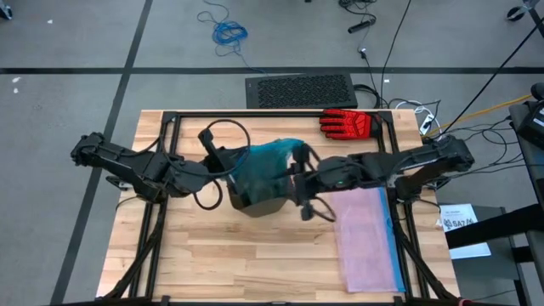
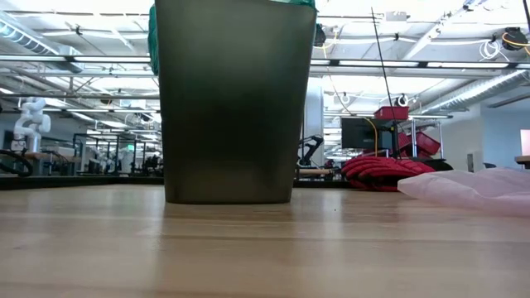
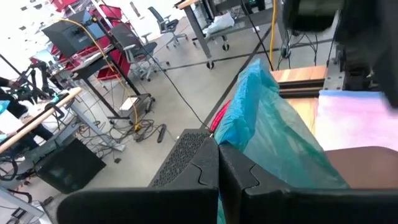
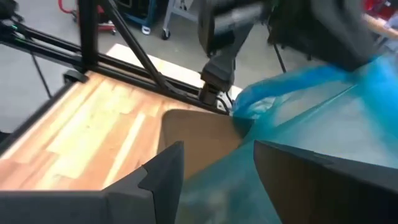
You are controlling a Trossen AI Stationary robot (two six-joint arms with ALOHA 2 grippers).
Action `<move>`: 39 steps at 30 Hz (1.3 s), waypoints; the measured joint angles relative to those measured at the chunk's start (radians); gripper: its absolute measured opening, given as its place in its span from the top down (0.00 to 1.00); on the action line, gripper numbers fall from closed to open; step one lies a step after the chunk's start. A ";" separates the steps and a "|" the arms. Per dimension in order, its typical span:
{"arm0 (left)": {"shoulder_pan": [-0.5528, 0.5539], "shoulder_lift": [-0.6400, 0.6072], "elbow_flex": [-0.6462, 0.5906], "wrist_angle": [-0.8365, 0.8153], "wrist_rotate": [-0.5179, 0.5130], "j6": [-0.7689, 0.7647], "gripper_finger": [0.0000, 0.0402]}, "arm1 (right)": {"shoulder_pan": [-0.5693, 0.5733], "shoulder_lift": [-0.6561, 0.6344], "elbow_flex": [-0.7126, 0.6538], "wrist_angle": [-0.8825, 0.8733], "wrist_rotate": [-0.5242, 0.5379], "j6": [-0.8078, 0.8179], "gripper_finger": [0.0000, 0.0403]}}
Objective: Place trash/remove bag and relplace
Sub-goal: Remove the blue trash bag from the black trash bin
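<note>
The left end effector (image 1: pixel 228 167) reaches in from the table's left edge to the left rim of the bin (image 1: pixel 255 202), which stands near the middle of the table (image 1: pixel 212 263). Its fingers (image 3: pixel 205 180) are pressed together, pinching a fold of the teal bag (image 1: pixel 268 161). The bag is bunched up over the top of the bin, between the two arms, and rises above the rim. In the low view the bin (image 2: pixel 232 99) stands upright on the wood with a strip of teal showing at its upper left edge. The right end effector (image 1: pixel 299 177) comes in from the right edge to the bin's right rim, its fingers (image 4: pixel 155 180) partly open around teal plastic. Right of the bin a pale pink bag (image 1: pixel 367 238) lies flat near the right edge, and a red glove (image 1: pixel 347 123) lies by the far right corner.
</note>
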 joint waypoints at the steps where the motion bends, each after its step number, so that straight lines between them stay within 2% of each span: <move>1: 0.000 0.000 0.000 -0.001 0.000 0.000 1.00 | -0.007 0.021 -0.002 0.020 0.000 -0.003 0.54; 5: 0.000 0.000 0.002 -0.002 0.021 -0.001 1.00 | -0.035 0.080 -0.005 0.113 0.009 -0.044 0.54; 10: -0.018 0.000 0.002 -0.010 0.069 -0.003 1.00 | -0.054 0.066 -0.004 0.111 0.147 -0.084 0.54; 20: -0.029 0.000 0.002 -0.043 0.070 -0.030 1.00 | -0.011 0.024 -0.002 0.124 0.300 -0.236 0.54; 24: -0.029 0.000 0.002 -0.073 0.077 -0.056 1.00 | -0.024 0.027 -0.003 0.140 0.301 -0.261 0.54; 30: -0.029 0.000 0.002 -0.089 0.155 -0.079 1.00 | -0.063 0.043 -0.002 0.205 0.293 -0.318 0.54; 34: -0.029 0.000 0.002 -0.089 0.193 -0.079 1.00 | -0.107 0.052 -0.004 0.183 0.281 -0.278 0.64; 39: -0.029 0.000 0.002 -0.088 0.191 -0.058 1.00 | -0.122 0.054 -0.002 0.150 0.250 -0.267 0.94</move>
